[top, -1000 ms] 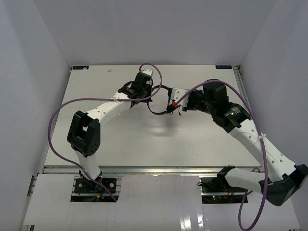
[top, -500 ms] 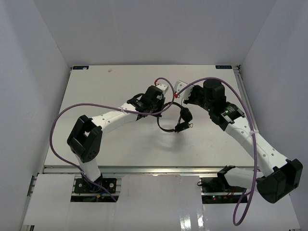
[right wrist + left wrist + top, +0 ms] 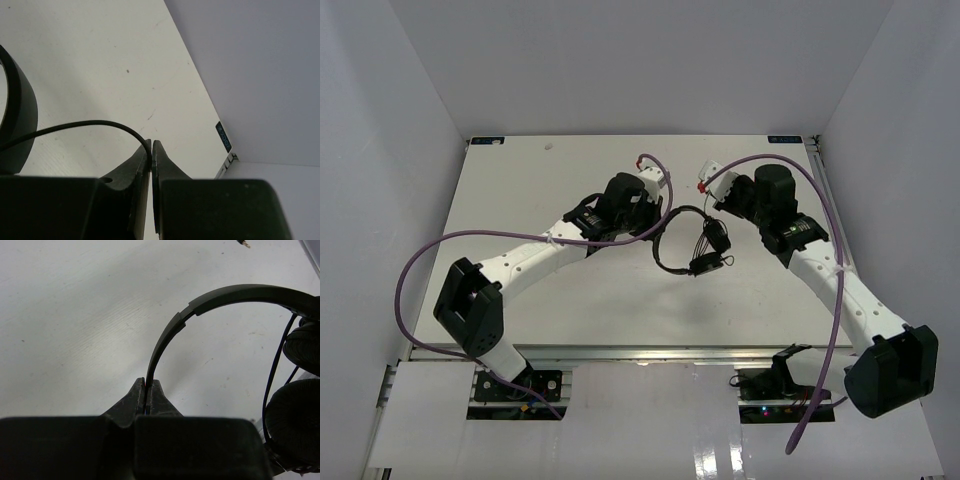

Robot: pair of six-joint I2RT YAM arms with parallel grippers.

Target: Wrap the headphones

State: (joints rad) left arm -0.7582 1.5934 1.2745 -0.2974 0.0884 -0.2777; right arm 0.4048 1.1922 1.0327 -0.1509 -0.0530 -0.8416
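Observation:
The black headphones (image 3: 692, 245) are held over the middle of the table (image 3: 520, 180). My left gripper (image 3: 660, 215) is shut on the thin headband (image 3: 225, 295); in the left wrist view the band rises from between the closed fingertips (image 3: 148, 387) and arcs right to the two round earcups (image 3: 295, 425). The thin black cord (image 3: 275, 365) hangs beside the earcups. My right gripper (image 3: 708, 182) is behind and to the right of the headphones. In the right wrist view it (image 3: 151, 146) is shut on the cord (image 3: 75, 126), which loops off left past a piece of headband (image 3: 22, 115).
Purple robot cables (image 3: 430, 250) arc over both arms. White walls enclose the table on three sides; its back right corner and rail (image 3: 225, 137) are close to the right gripper. The cord's plug tip (image 3: 243, 242) hangs in the air further off.
The left gripper has carried the headphones right, toward the table's middle. The right gripper has moved right and toward the back with the cord. The earcups now hang lower and further right.

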